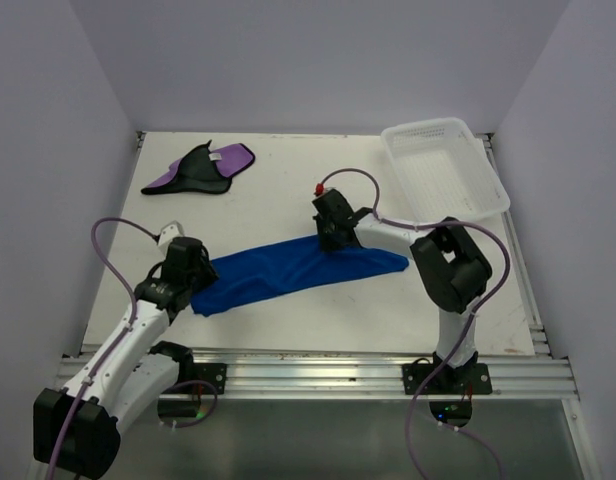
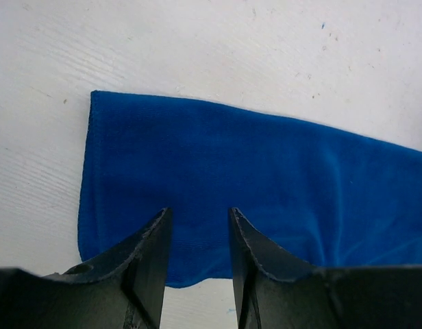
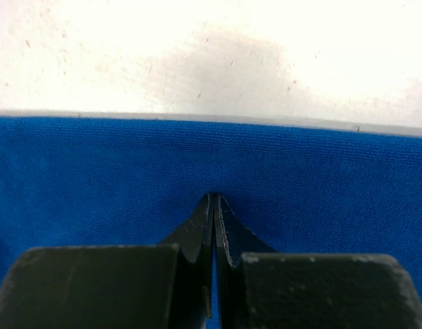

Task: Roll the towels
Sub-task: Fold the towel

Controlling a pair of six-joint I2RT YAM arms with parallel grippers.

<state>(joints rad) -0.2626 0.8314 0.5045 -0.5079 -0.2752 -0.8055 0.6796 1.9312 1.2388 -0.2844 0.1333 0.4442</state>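
The blue towel (image 1: 298, 272) lies as a long folded strip slanting across the middle of the table. My left gripper (image 1: 193, 283) hangs open over its left end, fingers (image 2: 153, 240) straddling the towel's (image 2: 266, 178) near edge, nothing between them. My right gripper (image 1: 333, 240) is shut, its tips (image 3: 216, 197) down on the towel's (image 3: 94, 178) flat surface near the far edge; no fold shows gathered between them. The purple towel (image 1: 200, 168), black side partly up with a white tag, lies crumpled at the back left, away from both grippers.
A white mesh basket (image 1: 425, 125) stands tilted at the back right corner. Walls close the table on the left, back and right. A metal rail (image 1: 318, 372) with the arm bases runs along the near edge.
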